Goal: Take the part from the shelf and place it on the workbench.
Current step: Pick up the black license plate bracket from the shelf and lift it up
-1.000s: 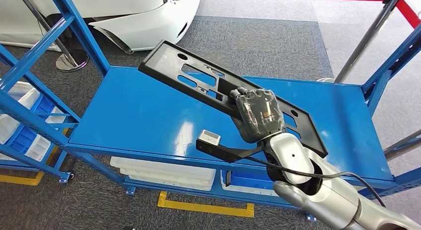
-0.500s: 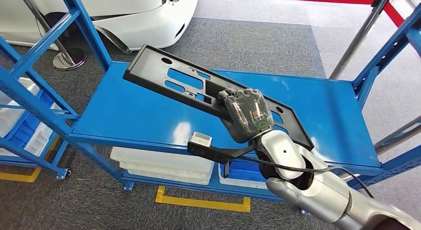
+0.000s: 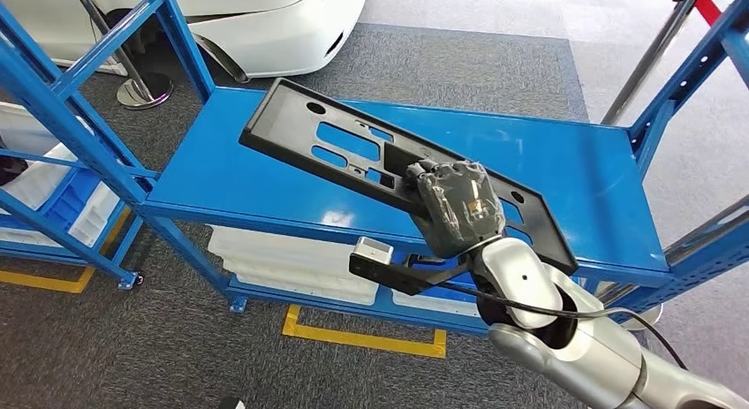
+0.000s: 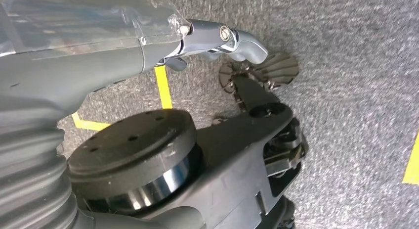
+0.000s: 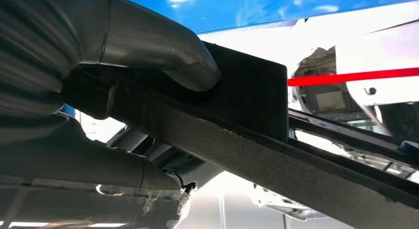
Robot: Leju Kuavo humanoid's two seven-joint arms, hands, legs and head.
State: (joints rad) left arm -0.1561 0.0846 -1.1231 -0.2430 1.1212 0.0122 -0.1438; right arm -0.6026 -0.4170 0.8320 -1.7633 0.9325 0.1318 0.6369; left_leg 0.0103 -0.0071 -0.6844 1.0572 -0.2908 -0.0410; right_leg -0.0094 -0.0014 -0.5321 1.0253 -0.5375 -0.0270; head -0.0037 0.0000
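Observation:
The part is a long black plastic panel with several cut-outs, tilted above the blue shelf board. My right hand grips it near its middle, over the board's front edge. Its far left end stands above the board's back left. In the right wrist view the grey thumb presses on the part's black face, with the fingers under its rim. My left hand hangs over grey carpet, its fingers apart and holding nothing.
Blue shelf uprights stand at the left, another blue post at the right. White bins sit on the lower level. A white car bumper and a stanchion base lie behind. Yellow tape marks the floor.
The whole view has shifted, so the camera moved. My right hand keeps its hold on the part; hand and part now lie nearer the shelf's front edge than before.

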